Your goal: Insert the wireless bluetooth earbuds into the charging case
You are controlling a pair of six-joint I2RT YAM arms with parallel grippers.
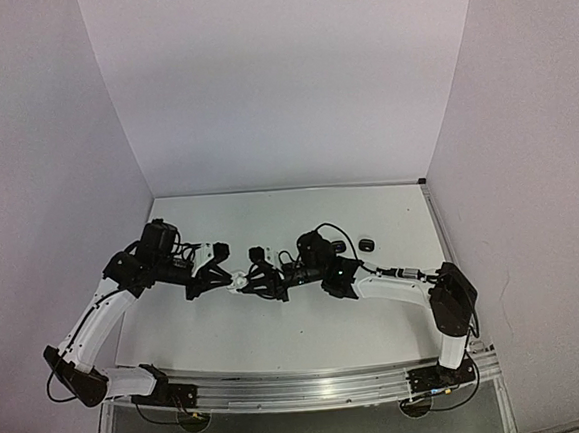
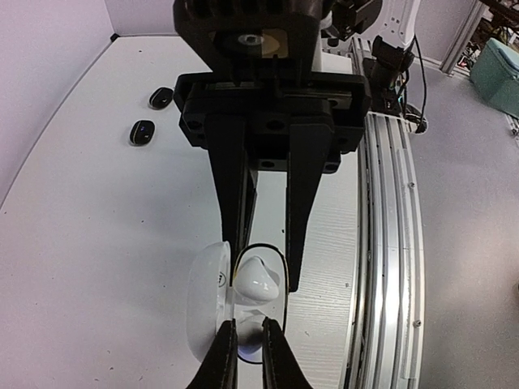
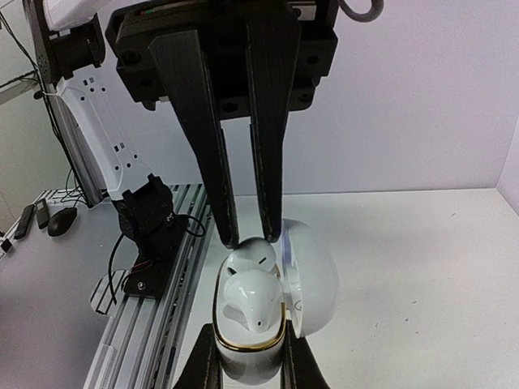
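A white charging case (image 3: 247, 369) with a gold rim and its lid (image 3: 312, 271) swung open is held just above the table's near middle (image 1: 239, 280). My right gripper (image 3: 250, 328) is shut on the case body, one finger on each side. One white earbud (image 3: 258, 301) lies in the well nearer the right wrist. A second white earbud (image 3: 253, 258) sits at the far well, and my left gripper (image 3: 253, 239) is shut on it from the opposite side. In the left wrist view its fingertips (image 2: 272, 344) pinch that bud (image 2: 250, 336), with the seated bud (image 2: 258, 279) beyond.
Two small black rounded pieces (image 2: 142, 131) (image 2: 162, 97) lie on the white table (image 1: 299, 211), behind the right arm (image 1: 367, 242). An aluminium rail (image 2: 389, 267) runs along the near edge. White walls close in the left, back and right sides.
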